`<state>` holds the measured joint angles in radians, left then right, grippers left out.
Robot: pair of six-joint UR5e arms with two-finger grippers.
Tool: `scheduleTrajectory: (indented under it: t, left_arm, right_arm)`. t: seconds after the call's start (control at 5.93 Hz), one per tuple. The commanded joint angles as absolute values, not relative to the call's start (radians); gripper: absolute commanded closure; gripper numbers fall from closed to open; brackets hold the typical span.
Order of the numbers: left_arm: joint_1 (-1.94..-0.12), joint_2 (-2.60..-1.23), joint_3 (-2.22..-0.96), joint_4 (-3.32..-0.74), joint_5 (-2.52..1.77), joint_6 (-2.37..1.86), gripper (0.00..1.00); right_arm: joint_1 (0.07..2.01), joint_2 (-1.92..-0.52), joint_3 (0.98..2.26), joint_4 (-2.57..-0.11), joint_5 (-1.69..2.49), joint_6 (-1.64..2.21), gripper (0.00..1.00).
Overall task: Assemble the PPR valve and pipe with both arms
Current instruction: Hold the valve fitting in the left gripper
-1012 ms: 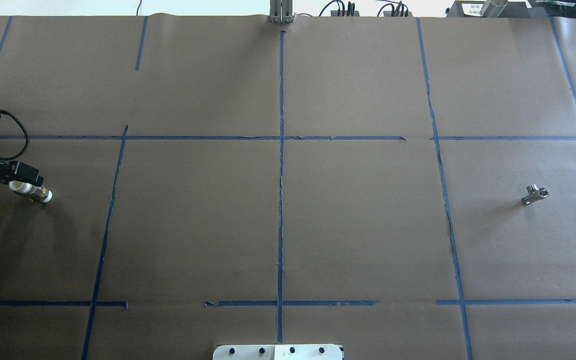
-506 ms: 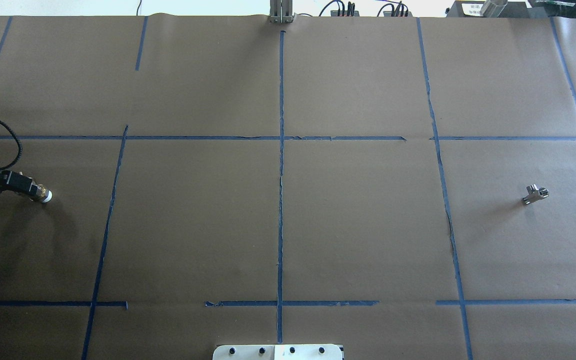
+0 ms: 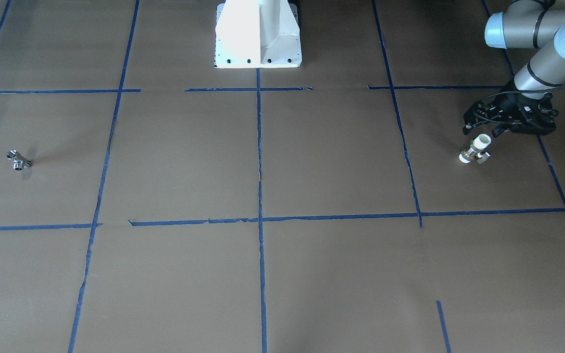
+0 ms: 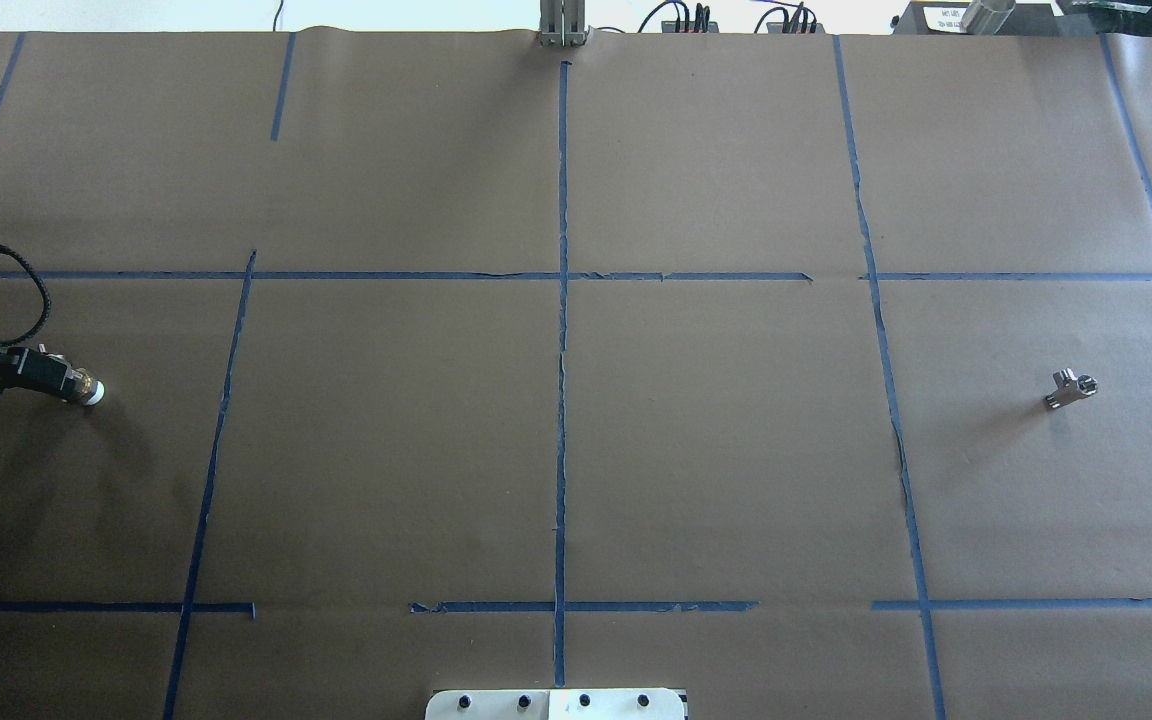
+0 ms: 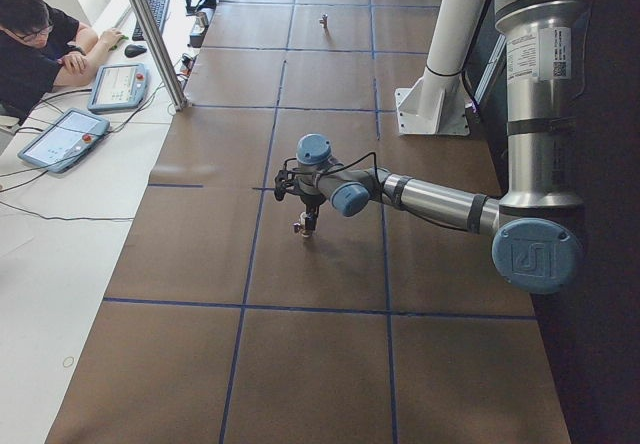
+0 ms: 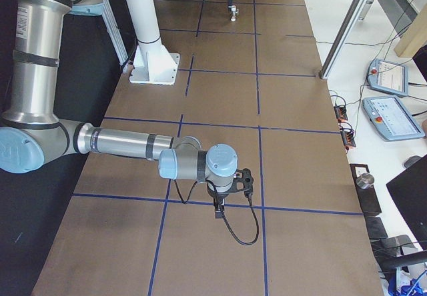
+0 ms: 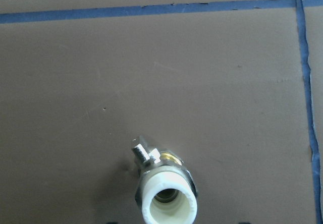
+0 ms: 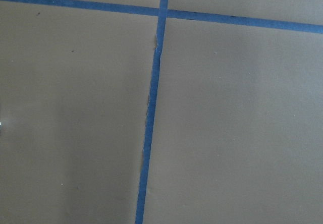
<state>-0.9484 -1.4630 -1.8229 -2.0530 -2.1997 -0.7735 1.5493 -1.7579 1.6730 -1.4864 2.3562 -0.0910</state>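
Observation:
The PPR valve [image 3: 475,150] stands upright on the brown paper at the table's left end, with white ends, a brass middle and a small side stub. It also shows in the overhead view [image 4: 86,388] and in the left wrist view [image 7: 166,193]. My left gripper [image 3: 481,131] is open, just over the valve's upper white end, fingers spread to either side. The pipe [image 4: 1070,388], a tiny chrome T fitting, lies alone at the far right [image 3: 18,160]. My right gripper [image 6: 219,209] shows only in the exterior right view, low over the paper; I cannot tell if it is open or shut.
The white robot base [image 3: 258,34] stands at the middle of the table's near edge. Blue tape lines [image 4: 562,300] divide the paper into squares. An operator [image 5: 35,49] sits beyond the far edge with tablets. An aluminium post [image 5: 150,34] stands there.
My left gripper has shifted toward the near edge, over the valve's upper white end, which it now covers in the overhead view. The valve and the pipe have not moved.

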Motion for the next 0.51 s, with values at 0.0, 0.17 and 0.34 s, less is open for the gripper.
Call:
scheduleTrajectory:
  t: [0.0, 0.17, 0.34]
  left_arm:
    - [-0.946, -1.479, -1.815, -2.048, -2.200, -0.773, 0.16]
    - [-0.946, -1.477, -1.813, -2.048, -2.200, -0.770, 0.16]
    - [-0.946, -1.477, -1.813, -2.048, -2.200, -0.769, 0.16]
  right_arm:
    - [1.549, -1.758, 1.672, -1.486, 2.356, -0.092, 0.00]
    - [1.549, -1.758, 1.672, -1.486, 2.356, -0.092, 0.00]
    - [1.549, -1.758, 1.672, -1.486, 2.356, -0.092, 0.00]
